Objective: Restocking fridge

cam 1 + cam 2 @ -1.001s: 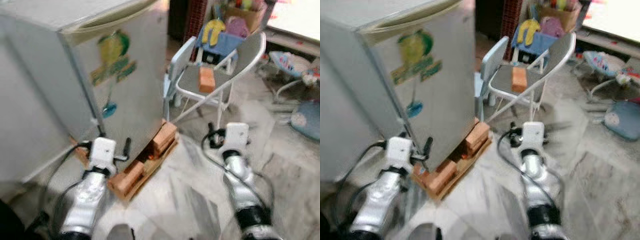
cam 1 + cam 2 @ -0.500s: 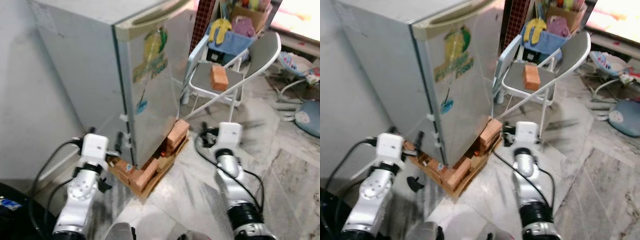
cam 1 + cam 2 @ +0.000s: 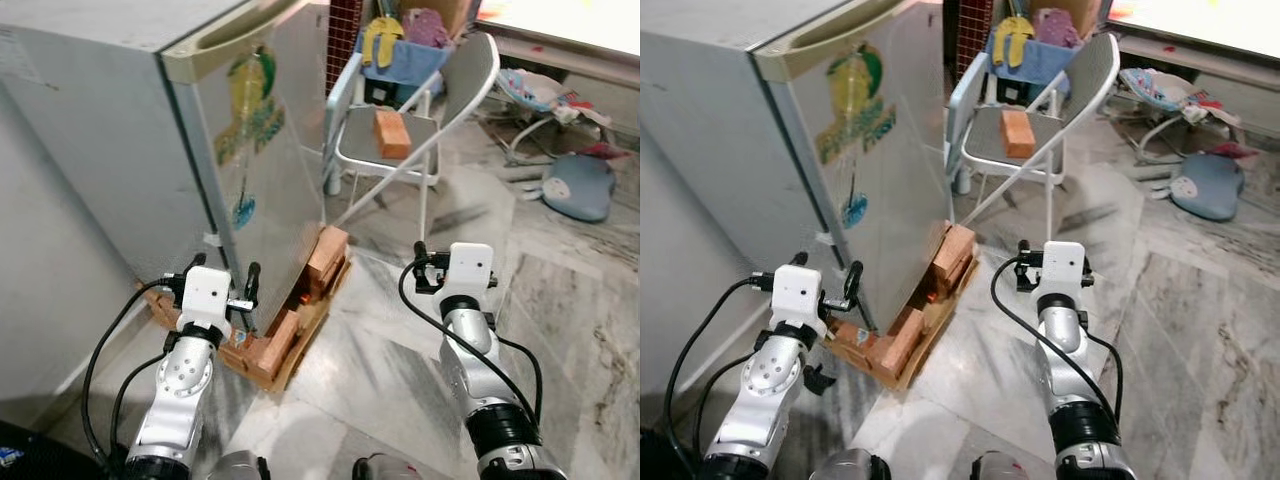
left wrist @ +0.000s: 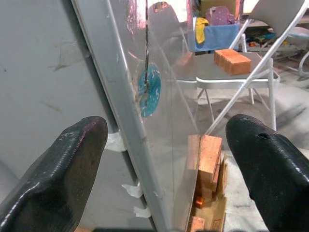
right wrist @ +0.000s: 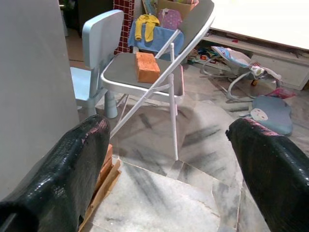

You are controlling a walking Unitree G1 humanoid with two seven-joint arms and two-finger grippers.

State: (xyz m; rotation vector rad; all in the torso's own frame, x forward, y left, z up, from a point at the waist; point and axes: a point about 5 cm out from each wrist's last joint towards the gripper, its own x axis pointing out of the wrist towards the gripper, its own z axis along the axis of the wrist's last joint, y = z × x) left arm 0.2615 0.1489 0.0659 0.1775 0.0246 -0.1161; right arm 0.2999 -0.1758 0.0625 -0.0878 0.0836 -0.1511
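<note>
I have the fridge (image 3: 200,150) at about 11 o'clock from my head camera, door shut, a green and yellow sticker (image 3: 248,100) on its front and a small blue one (image 3: 243,211) lower down. It stands raised on bricks (image 3: 325,255) and a wooden pallet (image 3: 300,340) on the marble floor (image 3: 400,350).

My left claw (image 4: 164,164) is spread wide and holds nothing; its two black fingers (image 4: 58,174) straddle the door's left edge near the fridge's lower corner, close to it, though I can't tell whether they touch. My right claw (image 5: 169,159) is also wide and empty, out over the floor at about 1 o'clock, well apart from the fridge.

At 12 o'clock a grey folding chair (image 3: 420,130) carries a single brick (image 3: 391,133) on its seat, with a pale blue child's chair (image 5: 94,58) just beside it. Behind them sits a blue bin (image 3: 395,55) of clothes, and a baby bouncer (image 3: 545,95) lies at 2 o'clock.
</note>
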